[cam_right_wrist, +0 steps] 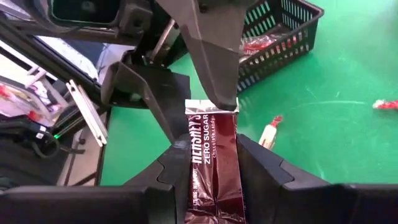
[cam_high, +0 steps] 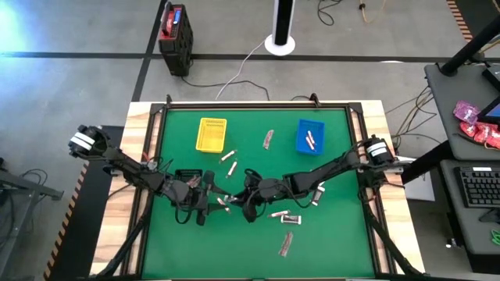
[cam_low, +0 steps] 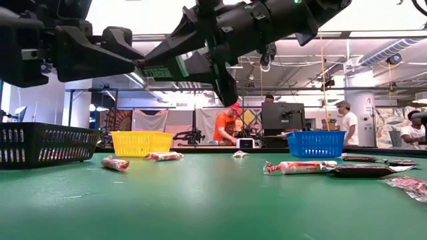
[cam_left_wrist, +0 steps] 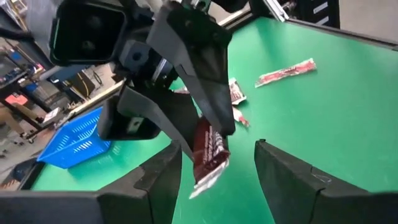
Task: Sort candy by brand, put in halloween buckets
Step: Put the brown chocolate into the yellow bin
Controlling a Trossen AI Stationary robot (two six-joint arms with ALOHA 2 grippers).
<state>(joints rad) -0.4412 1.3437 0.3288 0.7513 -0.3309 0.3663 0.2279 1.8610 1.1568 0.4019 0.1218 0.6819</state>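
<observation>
the right gripper pinches a brown candy bar mid-air so the wide-open left gripper can take it

Table top: green, smooth, matt, faint sheen in the low view.
Table frame: pale wood, visible grain.
Yellow bin: plastic, slotted base and walls, slightly glossy.
Blue bin: plastic, lattice walls.
Black bin: plastic, open grid, dull.
Brown candy bar: glossy foil-like wrapper, crimped ends, printed lettering.
Whitish candy: shiny crinkled wrapper.
Right gripper: dark, matt, hard plastic look.
Left gripper: dark, matt, smooth faces.
</observation>
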